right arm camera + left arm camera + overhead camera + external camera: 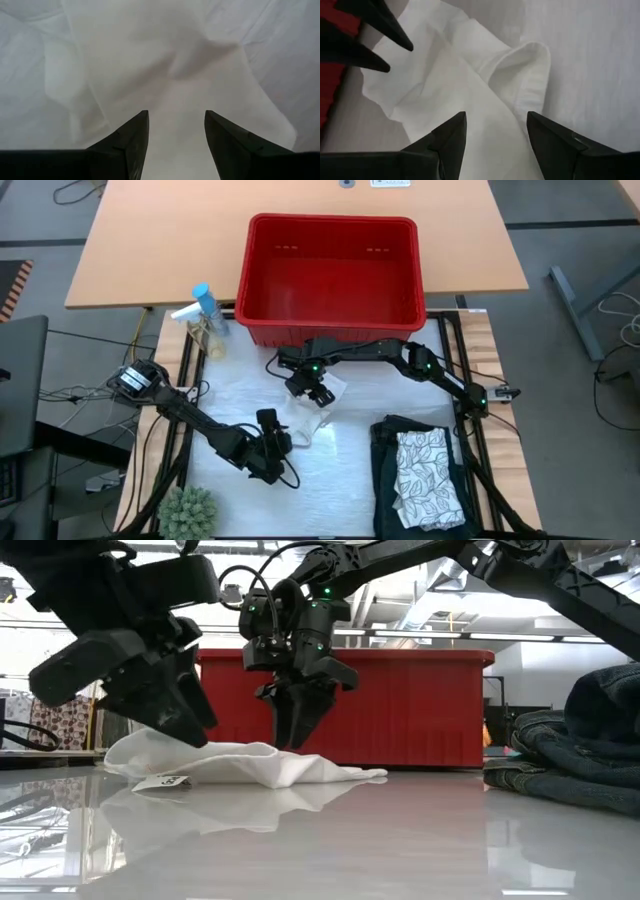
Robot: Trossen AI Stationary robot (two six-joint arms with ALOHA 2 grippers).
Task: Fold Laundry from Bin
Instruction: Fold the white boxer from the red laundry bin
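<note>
Lying crumpled mid-bench, the small whitish cloth looks light, limp and slippery. Left gripper hovers at its near edge, fingers released; right gripper above its far edge, likewise released. Best hold: 2 corners. Beyond stands the bin.

Red bin sits at far side of table, nothing seen inside. Small whitish cloth lies mid-table. Right pincer over its far edge, left pincer at its near-left edge. Leaf-patterned cloth on dark garment, front right. Spray bottle left of bin; plant front left.
</note>
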